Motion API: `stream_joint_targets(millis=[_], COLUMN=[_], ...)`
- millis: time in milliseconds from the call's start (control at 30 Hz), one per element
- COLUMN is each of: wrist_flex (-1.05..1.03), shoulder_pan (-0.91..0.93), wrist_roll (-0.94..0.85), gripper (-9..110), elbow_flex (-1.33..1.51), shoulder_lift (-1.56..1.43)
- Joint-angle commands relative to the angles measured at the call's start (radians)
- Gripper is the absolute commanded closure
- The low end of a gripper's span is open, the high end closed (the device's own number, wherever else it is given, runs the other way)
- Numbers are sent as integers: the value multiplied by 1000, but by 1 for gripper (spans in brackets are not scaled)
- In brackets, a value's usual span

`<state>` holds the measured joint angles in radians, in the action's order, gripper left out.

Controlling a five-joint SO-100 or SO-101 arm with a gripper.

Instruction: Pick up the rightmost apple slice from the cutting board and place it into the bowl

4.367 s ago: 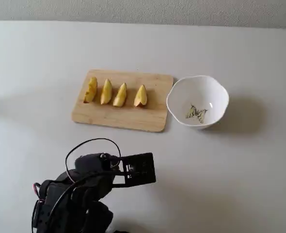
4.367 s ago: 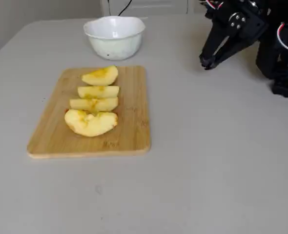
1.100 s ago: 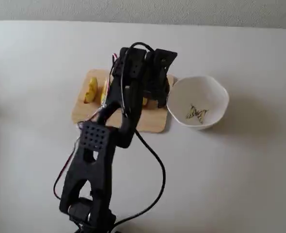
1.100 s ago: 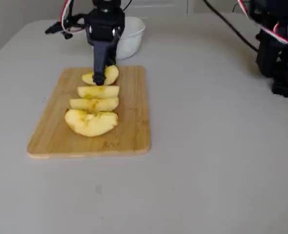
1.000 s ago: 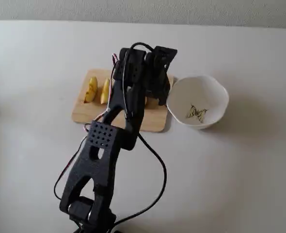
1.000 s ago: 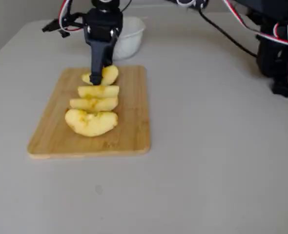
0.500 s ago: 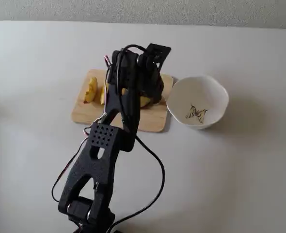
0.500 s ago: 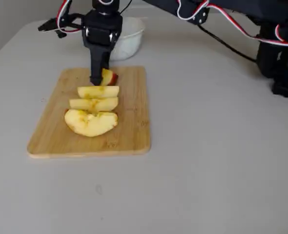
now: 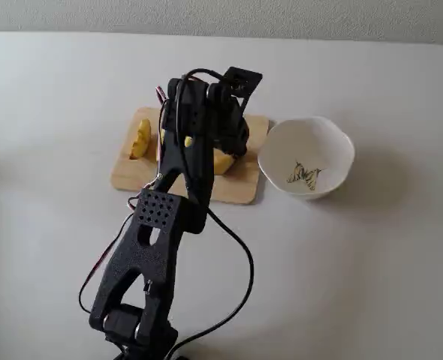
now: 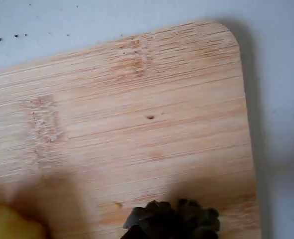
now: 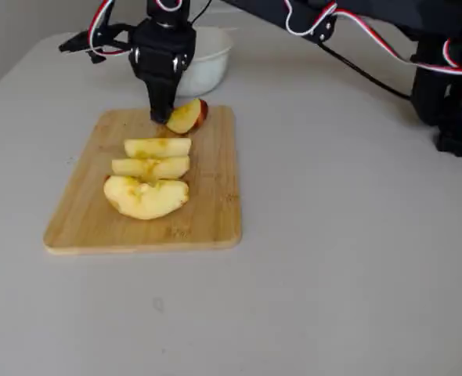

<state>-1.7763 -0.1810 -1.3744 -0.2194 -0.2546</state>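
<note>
The wooden cutting board (image 9: 128, 174) lies mid-table and also shows in the other fixed view (image 11: 207, 211). The slice nearest the bowl (image 11: 188, 116) is pale yellow with a red skin edge; a bit of it shows past the arm (image 9: 223, 161). My gripper (image 11: 162, 116) points straight down with its tip at the board, just left of that slice. Its jaws show as one dark column. The wrist view shows bare board (image 10: 137, 124), a dark fingertip (image 10: 172, 221) and a yellow piece (image 10: 7, 224). The white lobed bowl (image 9: 323, 142) stands right of the board, empty, and right of the gripper (image 11: 213, 66).
Three more pale slices lie in a row on the board (image 11: 158, 146), (image 11: 151, 167), (image 11: 145, 196); one shows at the board's left end (image 9: 140, 139). The arm's base (image 9: 135, 322) and cables stand at the near edge. The base (image 11: 450, 102) is at the right.
</note>
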Motion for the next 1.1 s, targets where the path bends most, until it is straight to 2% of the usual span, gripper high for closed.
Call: stream_joint_targets(millis=[0, 67, 333, 500, 700, 933, 1000, 1067], wrist_flex=[-41, -41, -46, -48, -48, -44, -43, -23], shoulder_pan=[-17, -20, -6, 15, 48, 69, 64, 57], wrist_roll=[41, 67, 141, 117, -5, -117, -118, -48], gripper=[85, 76, 75, 76, 77, 79, 79, 79], elbow_flex=[-35, -35, 0, 244, 598, 885, 927, 925], shoulder_lift=[-86, -106, -232, -402, -614, -756, -785, -792])
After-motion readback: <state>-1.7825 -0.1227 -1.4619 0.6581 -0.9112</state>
